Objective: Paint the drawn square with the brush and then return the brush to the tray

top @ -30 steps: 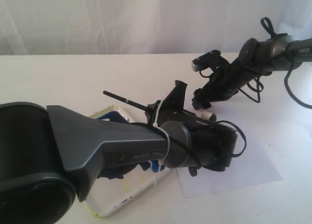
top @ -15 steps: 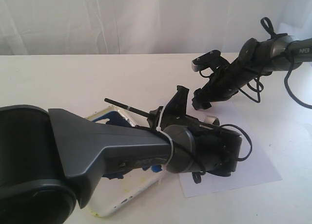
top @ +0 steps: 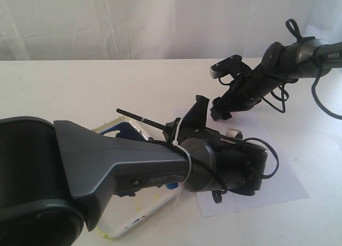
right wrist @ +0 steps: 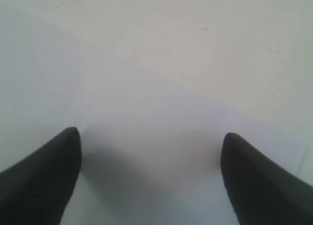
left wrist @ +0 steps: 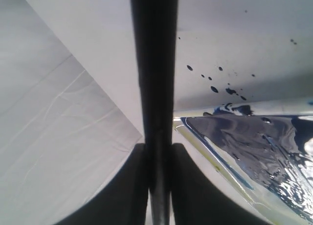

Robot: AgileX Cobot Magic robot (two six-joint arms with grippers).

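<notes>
Left wrist view: left jaws clamp the brush (left wrist: pixel 155 78), tray (top: pixel 136 224) just beside them; right jaws gape above paper (right wrist: pixel 146 151); the square is hidden. Painting likely next, needing the tip lowered.

My table (top: pixel 69 91) is white and flat, and it runs from left to right. At the far side a white curtain (top: pixel 107 21) hangs down in soft folds. The light is soft, and shadows on the table are pale.
</notes>
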